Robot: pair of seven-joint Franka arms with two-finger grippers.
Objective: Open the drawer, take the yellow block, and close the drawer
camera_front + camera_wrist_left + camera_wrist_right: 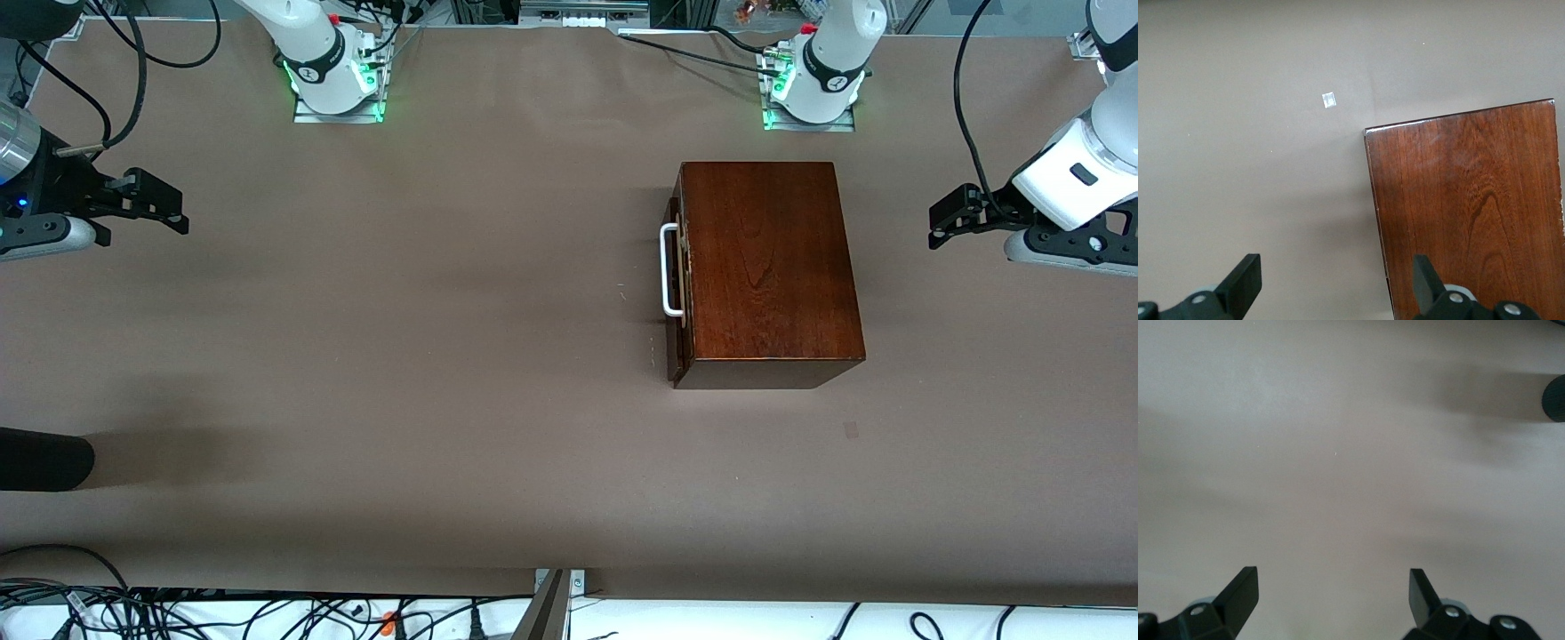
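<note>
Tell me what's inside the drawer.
Nothing inside shows: the drawer is shut in the wooden box, only its white handle visible. No yellow block in view.

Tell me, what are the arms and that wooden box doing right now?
Left gripper open, waiting at its table end. Right gripper open over bare table. Drawer shut, handle untouched. Yellow block unseen.

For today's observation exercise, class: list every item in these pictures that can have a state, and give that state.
Drawer: shut, or all but shut, in the wooden box; handle untouched.
Yellow block: not visible.
Left gripper: jaws open, in the air over the table at the left arm's end, holding nothing.
Right gripper: jaws open, over the table at the right arm's end, holding nothing.
</note>
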